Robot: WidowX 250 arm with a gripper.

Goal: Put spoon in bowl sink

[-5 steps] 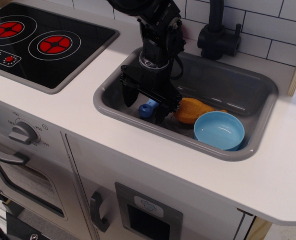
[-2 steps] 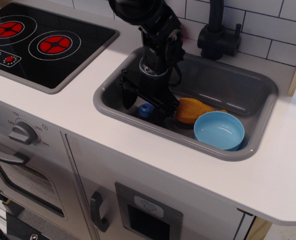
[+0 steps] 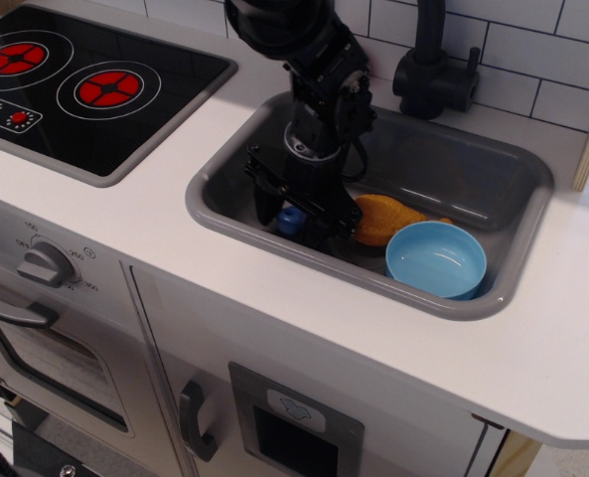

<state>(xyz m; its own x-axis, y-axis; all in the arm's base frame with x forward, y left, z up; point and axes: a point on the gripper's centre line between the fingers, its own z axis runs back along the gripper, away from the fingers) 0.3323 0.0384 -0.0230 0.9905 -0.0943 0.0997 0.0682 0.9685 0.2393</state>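
Observation:
The spoon (image 3: 292, 219) lies in the left part of the grey sink (image 3: 460, 171); only its light-blue handle shows, and the scoop is hidden under the gripper. My gripper (image 3: 294, 222) is down inside the sink. Its black fingers (image 3: 264, 202) stand open on either side of the handle, close to it. The light-blue bowl (image 3: 436, 259) sits empty at the sink's front right, apart from the gripper.
An orange toy chicken piece (image 3: 385, 219) lies between the gripper and the bowl, touching the bowl's rim. A black faucet (image 3: 428, 70) stands behind the sink. A black stove top (image 3: 75, 79) is to the left on the white counter (image 3: 165, 229).
The gripper has sunk lower into the sink and shifted slightly right, so its fingers now straddle the blue handle more closely. Less of the spoon shows. The bowl and chicken have not moved.

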